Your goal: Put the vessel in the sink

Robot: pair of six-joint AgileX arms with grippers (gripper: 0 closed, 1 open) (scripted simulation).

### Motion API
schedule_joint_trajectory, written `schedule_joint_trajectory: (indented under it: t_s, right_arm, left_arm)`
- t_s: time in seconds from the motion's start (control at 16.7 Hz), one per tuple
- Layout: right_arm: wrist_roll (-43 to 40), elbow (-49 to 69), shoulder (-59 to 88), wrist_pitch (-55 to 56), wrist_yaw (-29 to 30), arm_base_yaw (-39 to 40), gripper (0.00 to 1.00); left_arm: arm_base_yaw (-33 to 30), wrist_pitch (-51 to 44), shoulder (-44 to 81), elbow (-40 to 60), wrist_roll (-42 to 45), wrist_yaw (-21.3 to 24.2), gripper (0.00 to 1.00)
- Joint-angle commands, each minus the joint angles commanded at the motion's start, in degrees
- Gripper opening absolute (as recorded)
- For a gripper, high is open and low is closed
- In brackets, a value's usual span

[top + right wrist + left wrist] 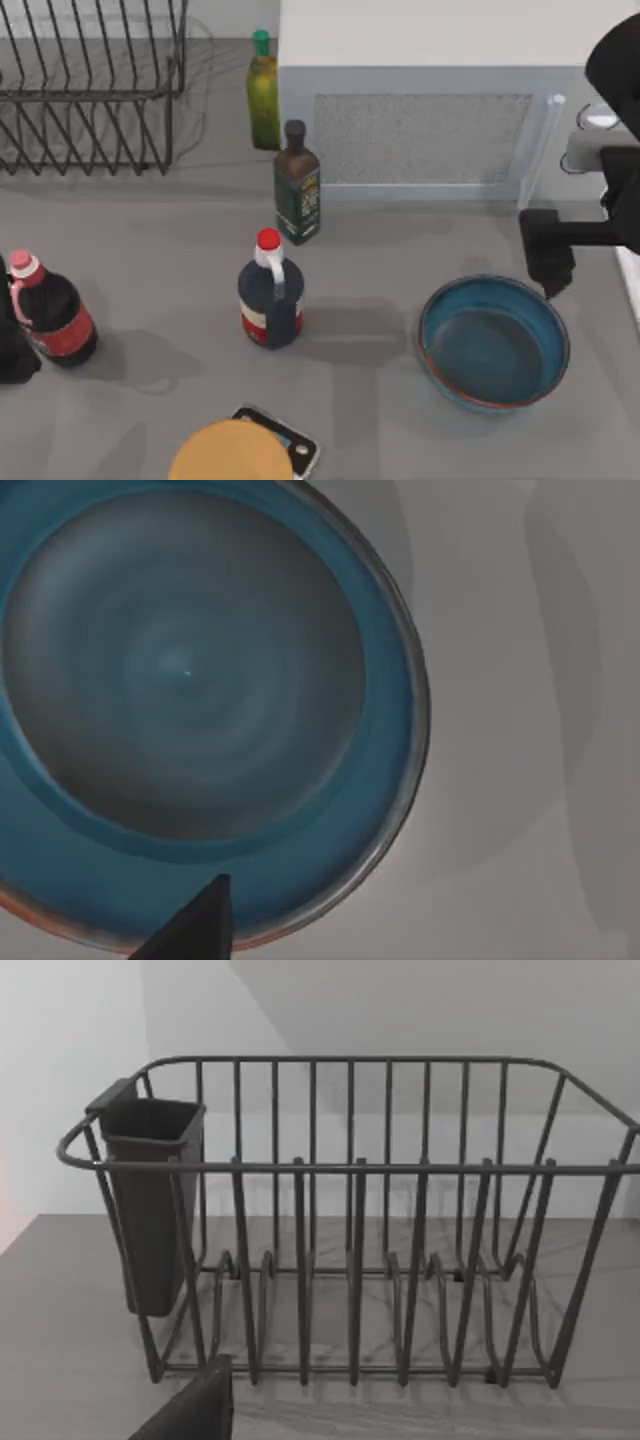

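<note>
The vessel (493, 342) is a wide, shallow bowl, teal-blue inside with a thin reddish-brown rim. It stands upright on the grey counter at the front right. My right gripper (547, 272) hangs just above the vessel's far right rim. In the right wrist view the vessel (190, 670) lies close below, with a dark tip of the right gripper (195, 930) over its rim. The sink is out of view. My left arm (10, 345) is parked at the table's left edge.
A wire dish rack (90, 90) stands at the back left, and its dark cup (150, 1200) appears in the left wrist view. A green bottle (263, 95), a dark bottle (297, 190), a red-capped bottle (270, 295) and a cola bottle (50, 312) stand about. A tan disc (232, 452) lies in front, a white box (430, 100) behind.
</note>
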Motion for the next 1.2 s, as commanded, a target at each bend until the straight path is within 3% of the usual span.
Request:
schedule_joint_trajectory:
  t_s: [0.6,1.2]
  right_arm:
    - [0.9,2.5,4.1,-1.6,0.0,0.7,1.0]
    - [1.3,-11.9,11.2,19.9,0.0,1.1,1.0]
  left_arm:
    - [0.0,0.0,0.0,0.0,0.0,0.0,1.0]
    - [0.0,0.0,0.0,0.0,0.0,0.0,1.0]
